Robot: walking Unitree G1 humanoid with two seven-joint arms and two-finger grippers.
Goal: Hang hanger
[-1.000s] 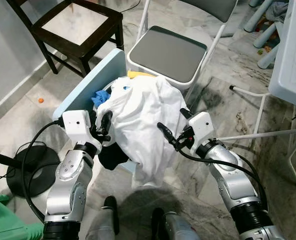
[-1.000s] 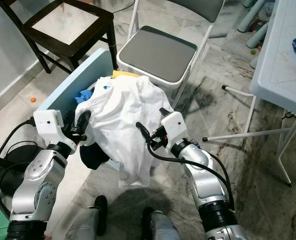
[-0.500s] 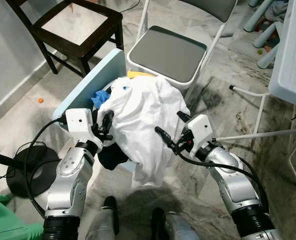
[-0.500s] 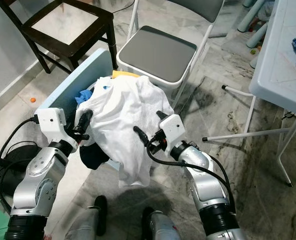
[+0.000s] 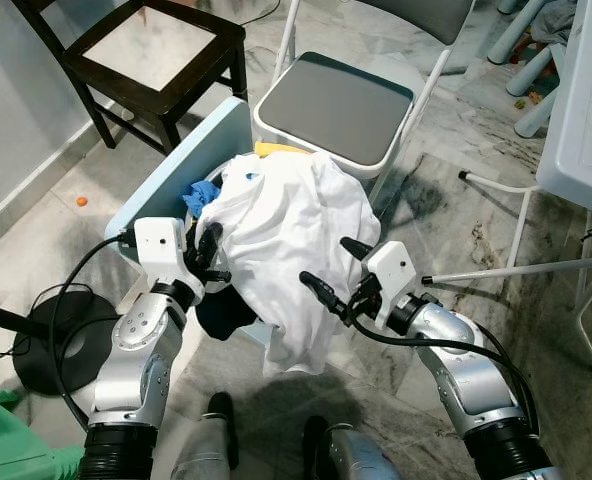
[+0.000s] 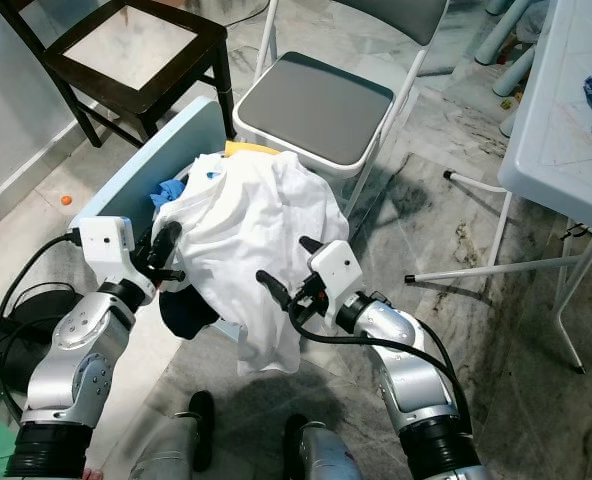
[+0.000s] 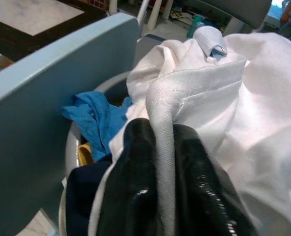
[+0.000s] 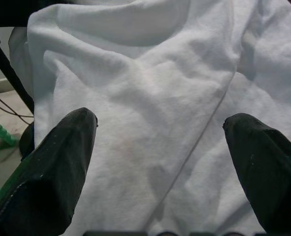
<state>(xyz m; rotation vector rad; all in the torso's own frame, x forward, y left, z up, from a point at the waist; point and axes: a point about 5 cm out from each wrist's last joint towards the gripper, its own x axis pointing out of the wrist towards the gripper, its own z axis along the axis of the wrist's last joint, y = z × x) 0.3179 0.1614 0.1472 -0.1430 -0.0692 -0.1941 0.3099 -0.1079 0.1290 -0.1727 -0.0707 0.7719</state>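
Observation:
A white shirt (image 5: 286,230) lies heaped over a laundry basket and hangs down its front. My left gripper (image 5: 208,255) sits at the shirt's left edge, shut on a folded hem of the shirt (image 7: 160,123) that runs between its black fingers (image 7: 135,196). My right gripper (image 5: 326,262) is open at the shirt's lower right, with both fingers over the cloth. In the right wrist view the shirt's fabric (image 8: 150,98) spreads across the gap between the two spread fingers (image 8: 62,162), with nothing held.
The basket has a raised light blue lid (image 5: 191,160) and holds a blue cloth (image 5: 201,192) and a dark garment (image 5: 221,310). A grey folding chair (image 5: 336,105) stands behind it, a dark wooden chair (image 5: 146,50) at back left, a white table (image 5: 586,110) to the right.
My right gripper has slid left and lower along the shirt's front, still open. My left gripper stays shut on the shirt's edge, barely moved.

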